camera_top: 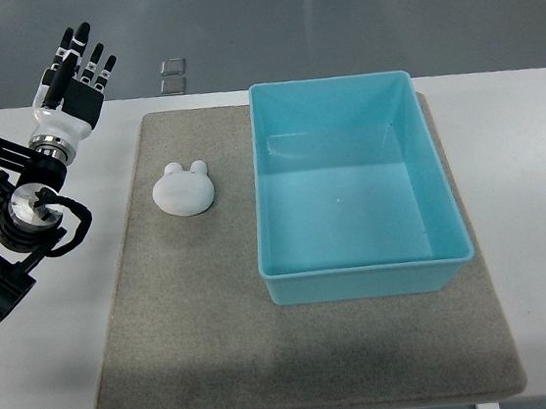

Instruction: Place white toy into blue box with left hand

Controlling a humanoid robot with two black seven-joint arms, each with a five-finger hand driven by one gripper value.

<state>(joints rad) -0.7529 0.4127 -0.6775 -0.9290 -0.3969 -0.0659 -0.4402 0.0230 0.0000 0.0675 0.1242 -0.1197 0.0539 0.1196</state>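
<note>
We see our left hand (pixel 76 74) with black-tipped fingers spread and holding nothing, at the table's far left, while the small white rounded plastic toy (pixel 183 188) lies on the grey felt mat (pixel 198 322), to its right and nearer us, just left of the empty light-blue plastic box (pixel 366 281).

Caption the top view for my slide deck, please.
Left hand open beside the mat; white toy lies left of the blue box.

left hand (pixel 76 74): white wrist; black fingers; black arm, looped cable
</note>
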